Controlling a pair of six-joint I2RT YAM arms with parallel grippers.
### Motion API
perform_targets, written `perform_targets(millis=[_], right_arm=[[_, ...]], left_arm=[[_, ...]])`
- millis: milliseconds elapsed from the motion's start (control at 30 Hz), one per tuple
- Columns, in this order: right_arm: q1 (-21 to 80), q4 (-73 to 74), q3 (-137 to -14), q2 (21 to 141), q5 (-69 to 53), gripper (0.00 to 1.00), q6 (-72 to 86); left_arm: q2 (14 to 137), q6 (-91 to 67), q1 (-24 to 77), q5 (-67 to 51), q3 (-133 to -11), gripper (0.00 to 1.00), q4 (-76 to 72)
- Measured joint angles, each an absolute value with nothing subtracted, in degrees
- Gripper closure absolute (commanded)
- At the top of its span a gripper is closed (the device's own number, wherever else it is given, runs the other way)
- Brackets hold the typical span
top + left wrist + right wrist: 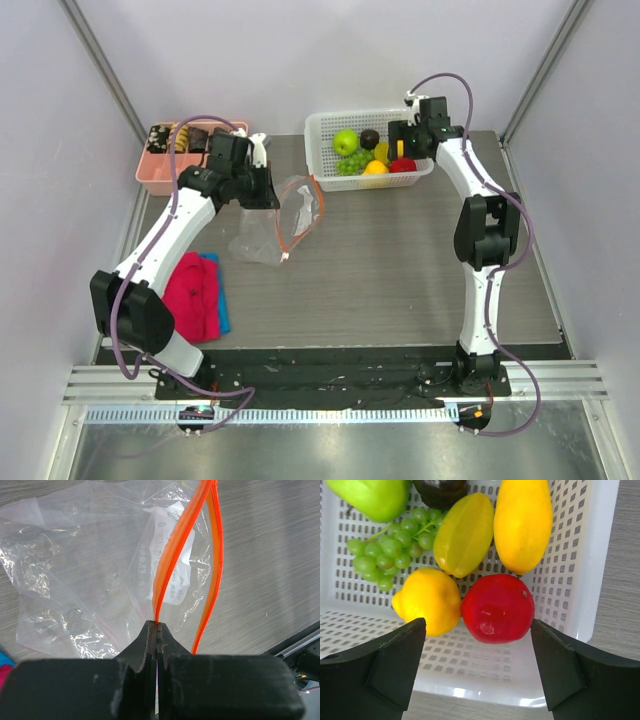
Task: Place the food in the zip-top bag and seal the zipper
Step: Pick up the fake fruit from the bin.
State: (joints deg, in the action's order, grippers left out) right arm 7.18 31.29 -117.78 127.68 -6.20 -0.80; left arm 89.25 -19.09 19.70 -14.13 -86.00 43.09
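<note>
At the far left a pink tray (150, 178) stands on the counter (400, 260), and nearer to the arms lies a red-pink cloth (195, 295); the left pincer (157, 629) is closed tight on the zipper (175, 545), pinching one orange strip; the zip-top bag (262, 238) spreads under it, mouth apart; further right the food is in a white basket (318, 128): green apple (370, 497), grapes (390, 550), lemon (427, 600), red apple (497, 609); the right pincer (477, 625) hovers over the red apple, wide open, holding nothing.
</note>
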Motion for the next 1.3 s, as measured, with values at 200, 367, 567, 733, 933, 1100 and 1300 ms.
perform_targets(millis=[200,367,567,733,933,1100,1300], right_arm=[[7.3,31.4,-118.1,131.4,-5.0,0.10,-1.5],[7.7,30.2,-118.1,132.9,-4.0,0.10,-2.7],[8.0,29.4,-119.6,134.4,-3.5,0.18,-3.5],[8.2,28.9,-121.2,136.2,-3.5,0.37,-4.7],[8.2,29.7,-122.0,136.4,-4.2,0.58,-4.6],[8.2,31.8,-123.0,136.4,-4.6,0.76,-4.7],[8.2,33.2,-125.6,136.4,-5.3,0.80,-4.6]], left_arm=[[89.3,-19.0,19.7,-14.1,-86.0,1.00,43.0],[89.6,-19.0,19.7,-14.1,-86.0,1.00,42.9],[90.9,-19.0,19.7,-14.1,-86.0,1.00,42.9],[91.8,-19.1,19.7,-14.1,-86.0,1.00,42.9],[92.3,-19.1,19.7,-14.1,-86.3,1.00,42.9],[92.4,-19.1,19.7,-14.0,-87.1,1.00,42.9],[92.6,-19.2,19.7,-14.0,-88.2,1.00,42.9]])
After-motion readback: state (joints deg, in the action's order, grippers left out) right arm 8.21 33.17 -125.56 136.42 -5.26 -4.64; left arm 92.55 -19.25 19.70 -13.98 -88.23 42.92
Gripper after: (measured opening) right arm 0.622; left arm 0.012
